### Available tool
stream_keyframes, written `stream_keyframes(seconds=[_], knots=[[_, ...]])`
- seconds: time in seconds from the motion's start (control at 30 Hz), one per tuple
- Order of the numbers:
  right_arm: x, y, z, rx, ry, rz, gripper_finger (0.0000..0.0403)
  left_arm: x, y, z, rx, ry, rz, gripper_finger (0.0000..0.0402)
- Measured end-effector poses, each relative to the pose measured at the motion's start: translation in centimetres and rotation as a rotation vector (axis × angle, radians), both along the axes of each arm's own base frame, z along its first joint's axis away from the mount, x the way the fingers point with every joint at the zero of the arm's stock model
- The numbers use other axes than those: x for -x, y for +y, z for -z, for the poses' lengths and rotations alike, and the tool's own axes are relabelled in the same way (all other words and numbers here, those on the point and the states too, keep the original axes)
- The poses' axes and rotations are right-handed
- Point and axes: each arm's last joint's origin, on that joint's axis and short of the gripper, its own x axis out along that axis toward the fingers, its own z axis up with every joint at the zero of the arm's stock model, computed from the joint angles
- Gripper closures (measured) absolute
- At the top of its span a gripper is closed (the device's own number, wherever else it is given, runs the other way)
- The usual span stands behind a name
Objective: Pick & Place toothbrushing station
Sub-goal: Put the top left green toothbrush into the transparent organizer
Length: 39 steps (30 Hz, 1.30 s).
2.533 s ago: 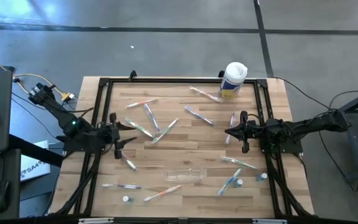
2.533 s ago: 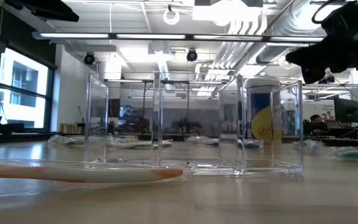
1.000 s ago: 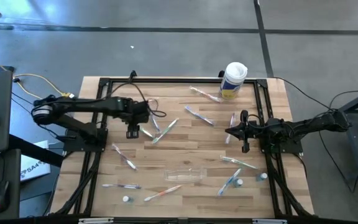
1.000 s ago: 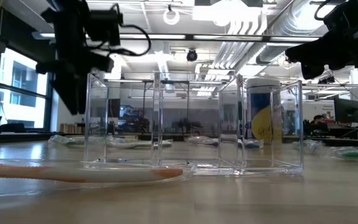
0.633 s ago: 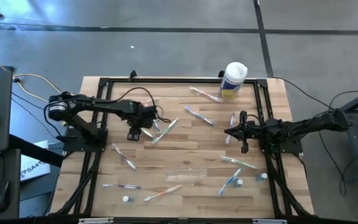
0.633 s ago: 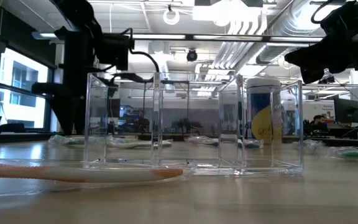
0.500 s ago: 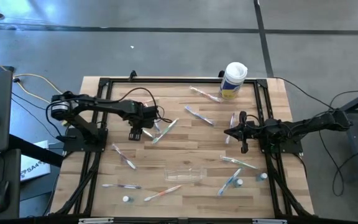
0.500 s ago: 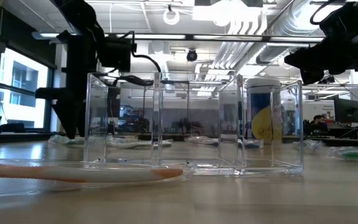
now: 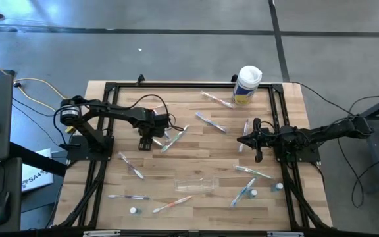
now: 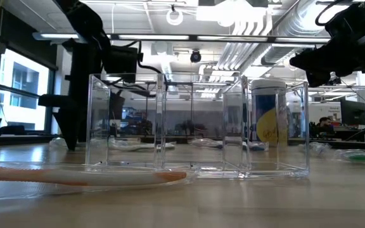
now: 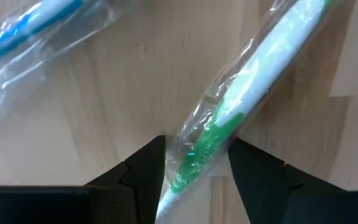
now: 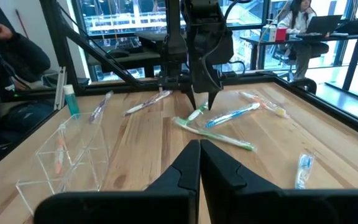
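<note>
1. At nine o'clock on the table [image 9: 196,158], the left gripper [image 9: 147,142] is lowered with its fingers [image 11: 143,171] parted around a wrapped green-and-white toothbrush [image 11: 241,106].
2. Toward six o'clock, a clear organiser [image 9: 194,185] is seen, with toothbrushes scattered around it.
3. At three o'clock, the right gripper [image 9: 243,139] is held clenched and empty.

Overhead looks straight down; low looks level across the table [image 10: 233,202]; wrists close.
</note>
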Motion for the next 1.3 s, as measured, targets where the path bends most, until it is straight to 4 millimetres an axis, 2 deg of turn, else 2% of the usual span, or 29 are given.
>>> stream_keyframes(seconds=[0.13, 0.23, 0.33, 0.5, 0.73, 0.9, 1.03, 1.1, 1.3], knots=[[0.0, 0.0, 0.0, -0.004, -0.002, 0.001, 0.0400, -0.2, 0.0, 0.9, 0.013, 0.042, 0.026, 0.0225], [0.0, 0.0, 0.0, -0.004, -0.002, 0.001, 0.0400, -0.1, 0.0, 1.6, 0.021, 0.092, 0.026, 0.0242], [0.0, 0.0, 0.0, -0.004, -0.002, 0.001, 0.0400, 0.0, 0.0, 2.1, 0.031, 0.130, 0.039, 0.0283], [0.0, 0.0, 0.0, -0.007, -0.002, 0.000, 0.0400, 0.0, 0.0, 2.3, 0.020, 0.146, 0.052, 0.0381], [0.0, 0.0, 0.0, -0.007, -0.002, 0.001, 0.0400, 0.3, 0.0, 2.1, -0.005, 0.185, 0.023, 0.0390], [0.0, 0.0, 0.0, -0.007, -0.002, 0.001, 0.0400, 0.4, -0.6, -0.5, -0.086, 0.293, 0.035, 0.0391], [0.0, 0.0, 0.0, -0.007, -0.002, -0.001, 0.0400, -0.4, -1.9, -4.1, -0.250, 0.351, 0.047, 0.0391], [0.0, 0.0, 0.0, -0.007, 0.000, -0.006, 0.0400, -0.5, -2.9, -5.8, -0.305, 0.401, 0.062, 0.0391], [0.0, 0.1, 0.0, -0.016, -0.005, -0.047, 0.0400, -2.6, -7.3, -11.4, -0.508, 0.256, 0.156, 0.0391]])
